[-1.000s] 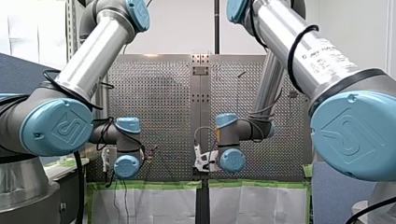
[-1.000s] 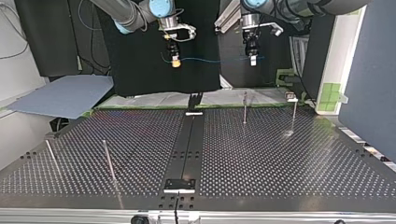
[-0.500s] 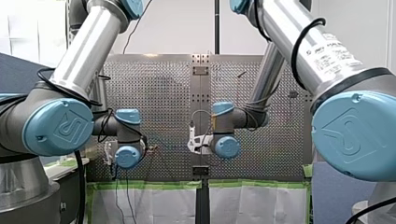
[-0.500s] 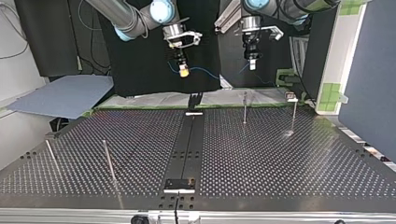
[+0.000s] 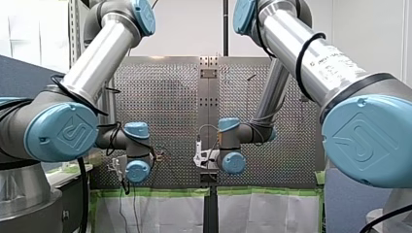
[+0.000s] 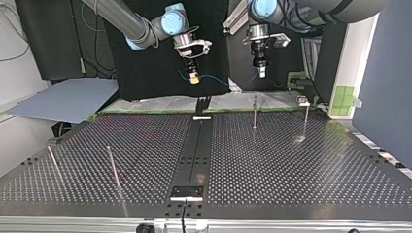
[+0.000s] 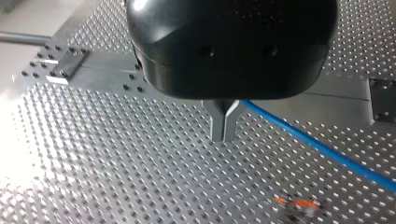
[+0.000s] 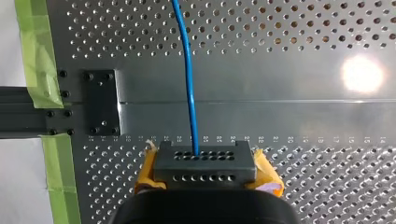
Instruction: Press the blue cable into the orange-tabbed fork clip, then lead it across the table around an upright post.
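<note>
- Both arms are up in the air over the far end of the desk's (image 6: 301, 165) dark centre strip (image 6: 195, 145). The blue cable (image 6: 228, 83) is strung between them in a shallow sag, clear of the desk.
- My right gripper (image 6: 194, 78) hangs pretty much straight above the strip's far end, with its yellow-padded fingers clamped on the cable. In its wrist view the cable runs straight out from between them and passes over the strip.
- My left gripper (image 6: 262, 73) is off to one side of the strip, the side with the thin post (image 6: 254, 112). Its metal fingers (image 7: 219, 126) are pinched together and the cable comes out right at them, so I'd say it's gripping the cable too.
- The orange-tabbed fork clip (image 7: 296, 204) shows up blurry in the left wrist view. It sits on the perforated plate well apart from the strip, near the cable's line but not touching it, and nothing is seated in it.
- Step-wise, I reckon this is the carry toward the clip. Pressing hasn't started and the post routing is untouched.
- Next move, my guess: bring the span down over the clip, line it up with the fork slot, keep it taut between both grippers, then push down. Slack would probably let it slip off the tabs.
</note>
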Controlling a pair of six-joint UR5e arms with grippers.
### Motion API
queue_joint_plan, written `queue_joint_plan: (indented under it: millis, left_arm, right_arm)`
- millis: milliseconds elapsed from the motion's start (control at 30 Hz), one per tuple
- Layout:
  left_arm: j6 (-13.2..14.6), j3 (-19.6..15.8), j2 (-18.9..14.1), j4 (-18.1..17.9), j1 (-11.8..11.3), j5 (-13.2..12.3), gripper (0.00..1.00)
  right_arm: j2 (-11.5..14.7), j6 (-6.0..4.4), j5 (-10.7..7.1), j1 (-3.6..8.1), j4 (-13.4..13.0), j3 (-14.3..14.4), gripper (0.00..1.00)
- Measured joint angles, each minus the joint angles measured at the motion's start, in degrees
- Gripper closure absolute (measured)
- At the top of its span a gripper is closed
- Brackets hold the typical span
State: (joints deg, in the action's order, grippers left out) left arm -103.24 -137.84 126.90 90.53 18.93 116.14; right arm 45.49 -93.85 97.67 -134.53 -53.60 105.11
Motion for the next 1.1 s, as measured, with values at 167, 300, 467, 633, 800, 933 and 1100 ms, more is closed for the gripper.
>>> queue_joint_plan:
  millis: [167, 300, 467, 633, 800, 933, 1100]
  left_arm:
    - [-2.24, 1.66, 2.65, 2.14, -0.22, 0.90, 1.00]
    - [-2.54, 3.00, 4.24, 4.13, -0.44, 1.30, 1.00]
    - [-3.41, 4.87, 4.68, 6.94, -0.97, 0.10, 1.00]
    - [-3.76, 6.64, 4.71, 9.81, -1.58, -0.47, 1.00]
    - [-3.93, 8.50, 4.74, 12.52, -2.32, -1.63, 1.00]
    - [-3.88, 9.95, 4.72, 14.79, -3.03, -2.87, 1.00]
    - [-3.73, 11.41, 4.76, 17.72, -3.83, -3.47, 1.00]
  right_arm:
    - [-0.14, 0.02, -0.23, 0.59, 0.41, -0.47, 1.00]
    - [-0.19, -0.02, -0.35, 1.13, 0.59, -0.89, 1.00]
    - [-0.24, 0.13, -0.95, 1.92, 1.50, -2.20, 1.00]
    - [-0.34, 0.21, -1.68, 2.52, 2.41, -3.82, 1.00]
    - [-1.03, 0.24, -2.72, 2.68, 2.80, -5.13, 1.00]
    - [-2.66, 0.85, -2.90, 2.67, 4.25, -6.82, 1.00]
    - [-5.28, 1.26, -3.35, 2.26, 5.96, -9.44, 1.00]
